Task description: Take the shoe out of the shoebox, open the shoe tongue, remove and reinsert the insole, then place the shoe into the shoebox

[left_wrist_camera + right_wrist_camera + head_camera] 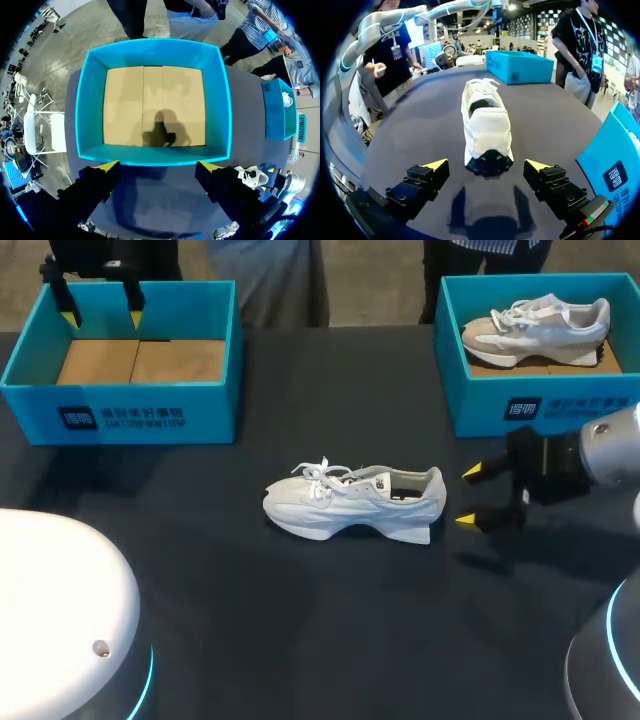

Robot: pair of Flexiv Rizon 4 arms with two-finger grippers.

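The shoe (352, 502) is found lying on its sole at the middle of the table, out of both boxes, toe to the left and heel to the right. The right gripper (469, 497) is held just right of the heel with its fingers spread and nothing between them. The left gripper (101, 317) is likewise released and is hung over the empty left shoebox (120, 415) at the far left.

The shoe is judged light, with a soft upper that yields when pinched and a stiffer sole. The loose laces may be snagged. A firm hold is best taken at the heel collar or across the sole at the heel, the end nearest the right gripper.

Only in the right wrist view is the heel shown squarely ahead of the open fingers, apart from both. Only in the head view are the side profile and a second shoe (535, 328) in the right shoebox (545, 405) shown clearly. The bare cardboard floor of the left shoebox is shown whole only in the left wrist view.
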